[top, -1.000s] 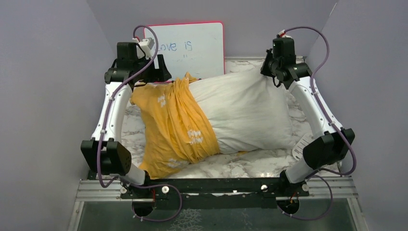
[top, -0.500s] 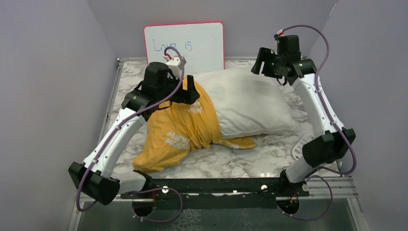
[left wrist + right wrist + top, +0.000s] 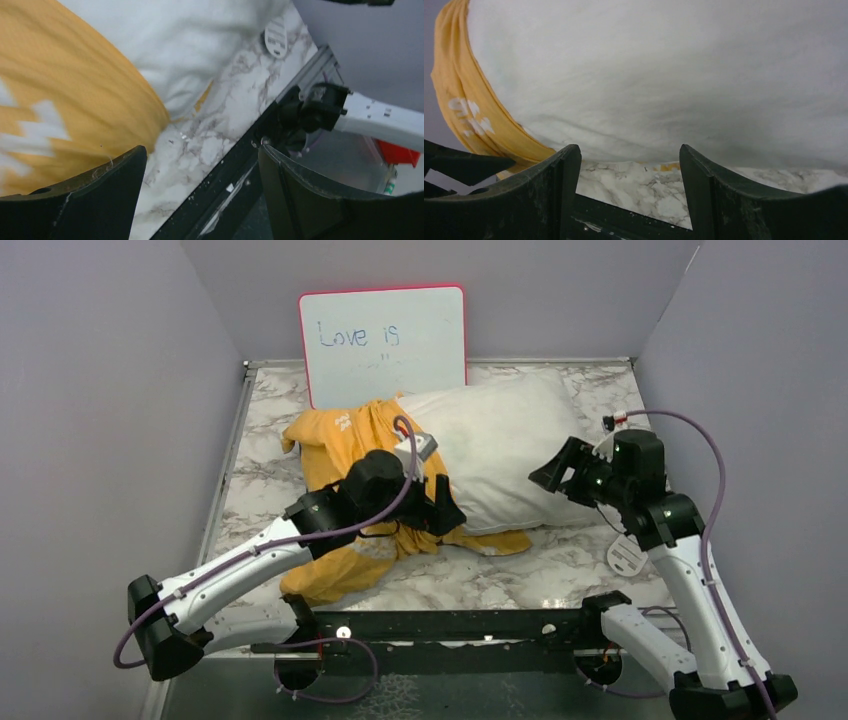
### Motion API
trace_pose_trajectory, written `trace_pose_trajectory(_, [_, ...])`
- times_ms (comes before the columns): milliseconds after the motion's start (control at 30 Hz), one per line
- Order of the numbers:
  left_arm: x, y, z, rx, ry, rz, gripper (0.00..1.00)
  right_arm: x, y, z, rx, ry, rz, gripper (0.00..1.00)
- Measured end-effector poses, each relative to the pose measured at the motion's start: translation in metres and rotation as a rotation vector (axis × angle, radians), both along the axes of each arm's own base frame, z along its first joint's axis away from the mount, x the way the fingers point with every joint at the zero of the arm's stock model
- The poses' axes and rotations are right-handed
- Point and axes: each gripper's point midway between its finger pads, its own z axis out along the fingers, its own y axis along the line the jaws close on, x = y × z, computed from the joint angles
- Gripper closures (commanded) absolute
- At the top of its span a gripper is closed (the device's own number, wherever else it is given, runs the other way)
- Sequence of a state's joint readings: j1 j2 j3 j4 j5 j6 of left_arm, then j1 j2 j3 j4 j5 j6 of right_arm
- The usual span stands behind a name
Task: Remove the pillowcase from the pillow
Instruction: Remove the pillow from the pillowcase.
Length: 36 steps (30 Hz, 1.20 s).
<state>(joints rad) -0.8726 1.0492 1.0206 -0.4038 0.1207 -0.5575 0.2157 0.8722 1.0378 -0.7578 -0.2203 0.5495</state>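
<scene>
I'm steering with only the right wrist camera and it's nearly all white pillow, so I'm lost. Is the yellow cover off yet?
Observer: No. From above, the pillowcase bunches around the pillow's left end; the right part is bare.
Operator: Where's the other claw?
Observer: The left claw is open and empty, beside the pillowcase's near edge.
Operator: Anything by my arm?
Observer: A small white slotted disc lies on the table just right of the pillow.
</scene>
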Motion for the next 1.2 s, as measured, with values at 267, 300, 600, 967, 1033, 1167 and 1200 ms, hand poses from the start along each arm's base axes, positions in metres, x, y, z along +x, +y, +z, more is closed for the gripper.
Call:
trace_pose_trajectory(267, [-0.033,-0.029,-0.040,0.066,0.068,-0.036,0.16,-0.036,-0.007,-0.064,0.119,0.181,-0.168,0.24])
trace_pose_trajectory(300, [-0.031,-0.029,-0.042,0.062,0.070,-0.020,0.16,-0.037,-0.009,-0.070,0.124,0.196,-0.188,0.24])
trace_pose_trajectory(600, [-0.040,-0.019,-0.102,0.077,0.185,0.057,0.15,-0.034,-0.016,-0.102,0.191,0.286,-0.360,0.10])
trace_pose_trajectory(967, [-0.039,-0.019,-0.095,0.037,0.172,0.065,0.15,-0.015,-0.011,-0.131,0.299,0.274,-0.433,0.15])
trace_pose_trajectory(1033, [-0.039,-0.019,-0.095,0.038,0.169,0.063,0.15,-0.009,-0.009,-0.131,0.313,0.243,-0.424,0.29])
trace_pose_trajectory(1167, [-0.039,-0.019,-0.096,0.041,0.163,0.059,0.15,0.002,-0.002,-0.126,0.344,0.181,-0.375,0.67])
trace_pose_trajectory(1200, [-0.039,-0.019,-0.096,0.042,0.163,0.059,0.15,0.004,0.000,-0.124,0.351,0.170,-0.362,0.74])
